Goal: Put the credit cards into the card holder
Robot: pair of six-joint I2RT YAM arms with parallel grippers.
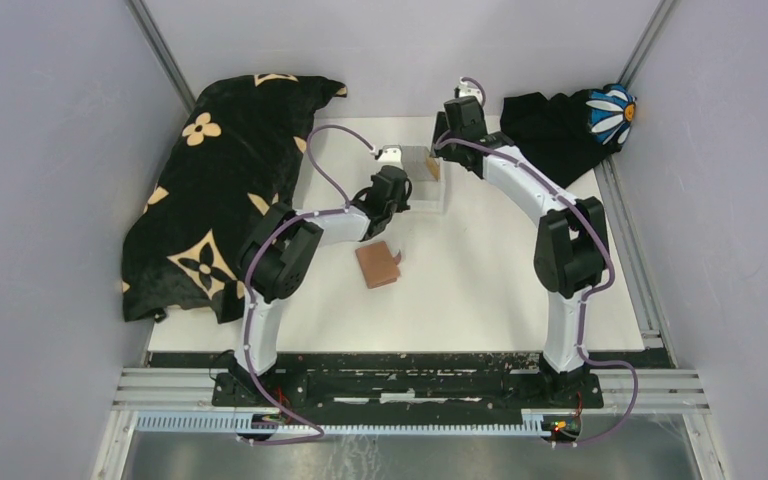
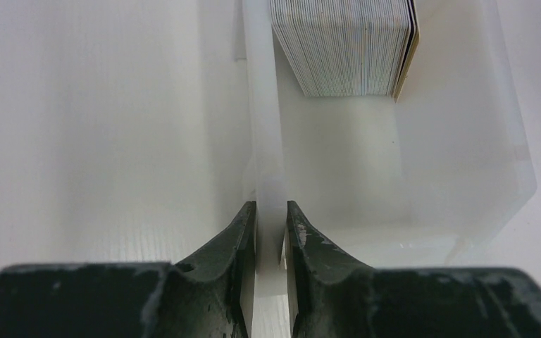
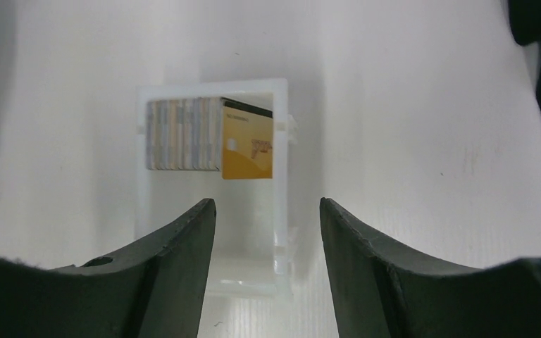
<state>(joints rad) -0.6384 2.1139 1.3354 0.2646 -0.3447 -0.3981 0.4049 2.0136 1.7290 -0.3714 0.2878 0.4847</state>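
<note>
White table [image 1: 480, 290], grey walls [image 1: 50, 200] – left gripper [image 2: 270, 208] pinching tray [image 2: 262, 105] wall; right gripper [image 3: 266, 204] spread above cards [image 3: 246, 151].

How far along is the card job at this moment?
Nothing looks done yet: the credit cards stand stacked in the tray, and the card holder lies apart from it on the table. In hand: the left gripper pinches the tray's wall; the right gripper hangs open over the stack, empty. Left: every card.
</note>
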